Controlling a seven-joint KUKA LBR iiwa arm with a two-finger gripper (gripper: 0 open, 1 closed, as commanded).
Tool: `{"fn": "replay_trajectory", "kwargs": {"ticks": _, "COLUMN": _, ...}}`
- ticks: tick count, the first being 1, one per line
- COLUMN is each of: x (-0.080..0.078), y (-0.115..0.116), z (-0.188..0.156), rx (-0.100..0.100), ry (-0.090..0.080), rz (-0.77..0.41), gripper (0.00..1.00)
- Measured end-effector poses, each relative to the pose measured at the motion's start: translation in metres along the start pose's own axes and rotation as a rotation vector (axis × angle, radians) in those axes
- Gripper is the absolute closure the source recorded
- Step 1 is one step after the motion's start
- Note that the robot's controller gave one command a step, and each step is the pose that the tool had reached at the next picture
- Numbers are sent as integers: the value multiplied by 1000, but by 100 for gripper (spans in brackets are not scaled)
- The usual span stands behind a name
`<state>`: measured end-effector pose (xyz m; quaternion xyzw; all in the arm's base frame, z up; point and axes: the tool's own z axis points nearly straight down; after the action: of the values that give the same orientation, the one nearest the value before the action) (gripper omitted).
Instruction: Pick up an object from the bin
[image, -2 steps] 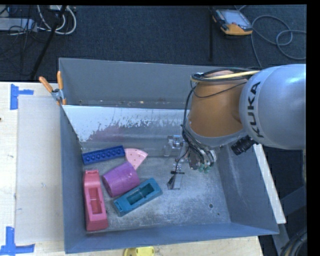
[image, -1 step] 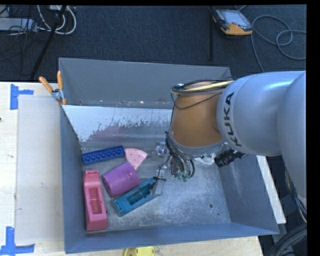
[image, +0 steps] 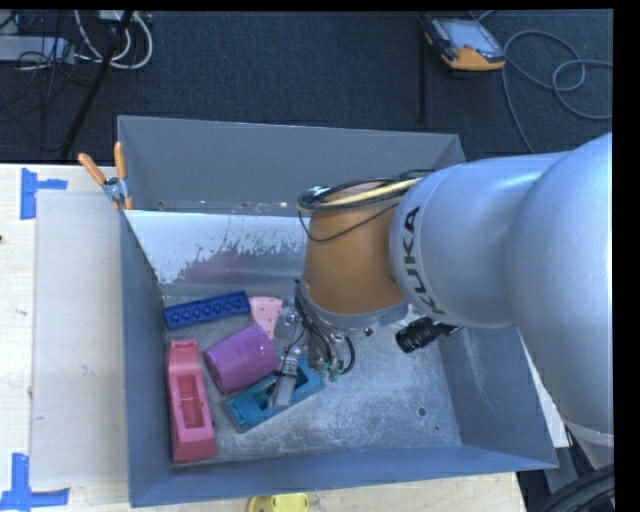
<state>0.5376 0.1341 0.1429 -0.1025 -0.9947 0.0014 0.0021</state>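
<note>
My claw is low over a teal block, a flat, angular piece with a dark hollow. The block lies just below and right of the purple cup. I cannot tell whether the claw is clenched or released. A pink block lies left of the cup.

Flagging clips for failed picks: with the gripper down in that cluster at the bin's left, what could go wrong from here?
The gripper sits low between the purple cup and the teal plastic piece, which lie close together; it might catch both or push one aside. The cup lies on its side and could roll against the pink block.
</note>
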Motion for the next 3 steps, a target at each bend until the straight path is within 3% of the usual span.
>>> {"fn": "replay_trajectory", "kwargs": {"ticks": 1, "x": -7, "y": 25, "z": 24, "rx": -3, "ry": -9, "rz": -157, "gripper": 0}}
{"fn": "replay_trajectory", "kwargs": {"ticks": 2, "x": -8, "y": 50, "z": 59, "rx": 12, "ry": -15, "rz": -205, "gripper": 0}}
{"fn": "replay_trajectory", "kwargs": {"ticks": 3, "x": -22, "y": 61, "z": 66, "rx": 29, "ry": 11, "rz": -192, "gripper": 0}}
